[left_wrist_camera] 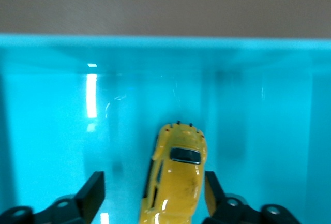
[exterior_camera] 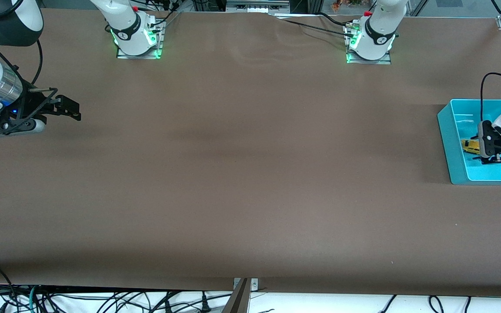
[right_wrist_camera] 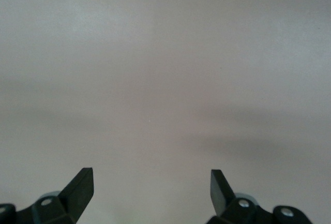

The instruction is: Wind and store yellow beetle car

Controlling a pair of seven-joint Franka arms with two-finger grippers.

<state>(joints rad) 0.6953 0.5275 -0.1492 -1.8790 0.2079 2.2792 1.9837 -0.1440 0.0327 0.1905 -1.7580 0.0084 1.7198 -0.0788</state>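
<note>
Storing step: left gripper (exterior_camera: pixel 490 157), fingers apart, hangs over the car (left_wrist_camera: pixel 173 180) in the bin (exterior_camera: pixel 452 143); next, seemingly withdraw; right gripper (exterior_camera: pixel 65 108) waits open.

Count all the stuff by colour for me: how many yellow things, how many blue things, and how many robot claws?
Yellow: 1, the yellow beetle car, lying in the bin between the left claw's open fingers.
Blue: 1, the turquoise bin.
Claws: 2, the left claw in the bin and the right claw, open, waiting over the bare table.
Total: 4.
</note>
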